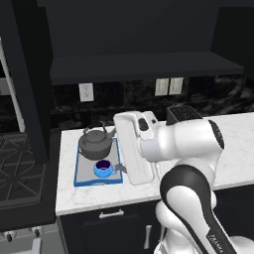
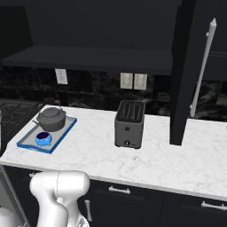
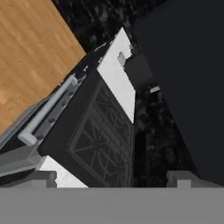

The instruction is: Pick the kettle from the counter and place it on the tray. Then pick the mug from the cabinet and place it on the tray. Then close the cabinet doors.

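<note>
Nearest the cameras rose the robot's white arm (image 1: pixel 188 163), its dark-jointed elbow bulking large in the left base view and its pale shoulder sitting low in the right base view. Beneath it ran the dark drawers (image 2: pixel 119 195) with their small silver pulls, under the front edge of the table (image 2: pixel 146 155), a white marble-look top with grey veins.

On the table's left end lay the tray (image 1: pixel 82 171), grey with a bright blue rim. The mug (image 1: pixel 102 168), small and blue with a dark inside, stood upright on the tray's nearer half. The kettle (image 1: pixel 95 143), squat and dark grey with its thin arched handle upright, sat on the tray's farther half, just behind the mug and close to it; whether the two touched could not be told. In the right base view the same pair showed on the tray, kettle (image 2: pixel 51 119) behind mug (image 2: pixel 43 138).

Farther right on the table, well apart from the tray, stood the black boxy toaster (image 2: pixel 129 124). To the left of the table sat the stove (image 1: pixel 20 171), its dark grates also crossing the hand view.

Behind everything ran the dark speckled backsplash with white wall outlets (image 2: pixel 133 80). Above it hung the cabinet (image 1: pixel 144 67), its dark shelf open to view. One of the cabinet doors (image 2: pixel 190 66) stood swung out over the table's right part, its long silver bar handle (image 2: pixel 203 66) facing the camera; the other hung open at the left edge of the left base view.

The jaws' two light grey tips barely rose at the bottom of the hand view, gripping nothing, and how widely they stood could not be told.
</note>
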Controlling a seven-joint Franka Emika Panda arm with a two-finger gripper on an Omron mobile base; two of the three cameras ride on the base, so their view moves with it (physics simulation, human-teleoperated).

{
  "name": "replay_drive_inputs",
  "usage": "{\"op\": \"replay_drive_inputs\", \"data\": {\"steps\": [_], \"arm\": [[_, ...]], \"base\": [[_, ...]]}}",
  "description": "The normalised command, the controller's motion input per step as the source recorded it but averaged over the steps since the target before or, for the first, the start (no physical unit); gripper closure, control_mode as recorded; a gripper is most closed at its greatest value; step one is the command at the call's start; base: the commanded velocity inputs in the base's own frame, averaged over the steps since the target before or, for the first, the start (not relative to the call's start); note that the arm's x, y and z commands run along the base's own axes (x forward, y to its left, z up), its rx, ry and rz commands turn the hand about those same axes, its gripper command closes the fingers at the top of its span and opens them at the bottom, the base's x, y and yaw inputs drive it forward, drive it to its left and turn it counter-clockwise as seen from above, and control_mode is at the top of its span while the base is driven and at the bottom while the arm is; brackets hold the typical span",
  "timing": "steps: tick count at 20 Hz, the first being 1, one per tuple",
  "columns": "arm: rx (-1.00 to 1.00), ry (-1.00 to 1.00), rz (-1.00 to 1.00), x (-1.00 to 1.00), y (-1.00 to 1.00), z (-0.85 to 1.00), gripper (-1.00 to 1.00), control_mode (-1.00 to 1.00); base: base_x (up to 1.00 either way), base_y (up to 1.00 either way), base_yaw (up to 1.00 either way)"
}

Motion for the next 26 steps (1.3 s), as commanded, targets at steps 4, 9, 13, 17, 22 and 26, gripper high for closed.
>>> {"op": "replay_drive_inputs", "data": {"steps": [4, 9, 13, 17, 22, 26], "arm": [[0.00, -0.17, 0.00, -0.58, 0.17, 0.48, -1.00, -1.00], [0.00, -0.17, 0.00, -0.58, 0.18, 0.46, -1.00, -1.00], [0.00, -0.23, 0.02, -0.58, 0.28, 0.36, -1.00, -1.00], [0.00, -0.19, 0.02, -0.52, 0.30, 0.40, -1.00, -1.00], [-0.01, -0.06, 0.00, -0.29, 0.40, 0.34, -1.00, -1.00], [0.00, 0.00, 0.01, -0.25, 0.58, 0.23, -1.00, -1.00]], "base": [[0.00, 0.00, 0.00], [0.00, 0.00, 0.00], [0.00, 0.00, 0.00], [0.00, 0.00, 0.00], [0.00, 0.00, 0.00], [0.00, 0.00, 0.00]]}}
